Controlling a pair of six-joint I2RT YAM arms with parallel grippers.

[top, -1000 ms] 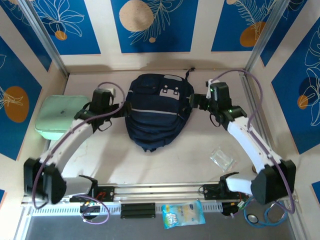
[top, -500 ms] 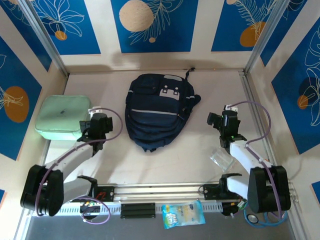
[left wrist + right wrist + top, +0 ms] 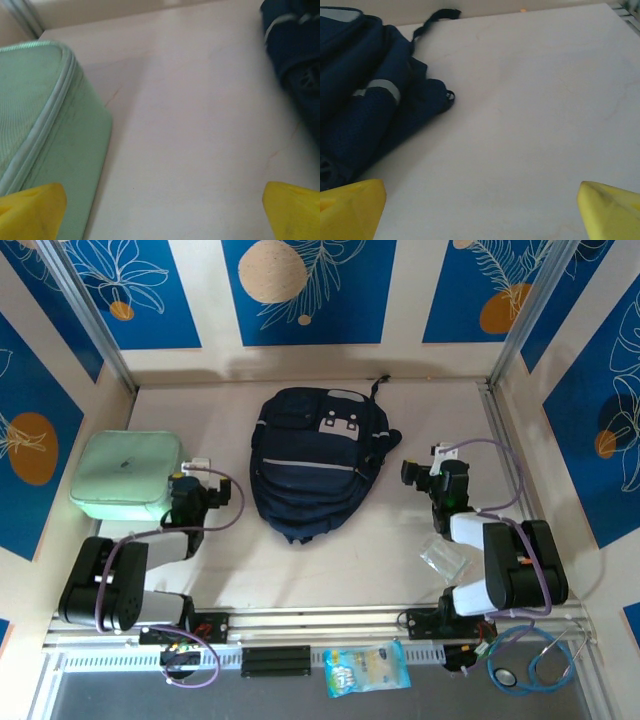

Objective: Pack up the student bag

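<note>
- Top external view: the student bag (image 3: pixel 305 475) lies flat mid-worktop (image 3: pixel 350 560), between my two arms;
- my left end effector (image 3: pixel 186 483) gapes wide, just beside the mint case (image 3: pixel 120 475);
- my right end effector (image 3: pixel 422 476) gapes too, empty, right of the bag.

A pale beige table (image 3: pixel 330 570) holds three things. A dark navy bag (image 3: pixel 318 462) lies flat at the centre, toward the back. A mint green case (image 3: pixel 125 473) sits at the left edge, well apart from it. A small clear wrapper (image 3: pixel 443 558) lies near the front right.
</note>
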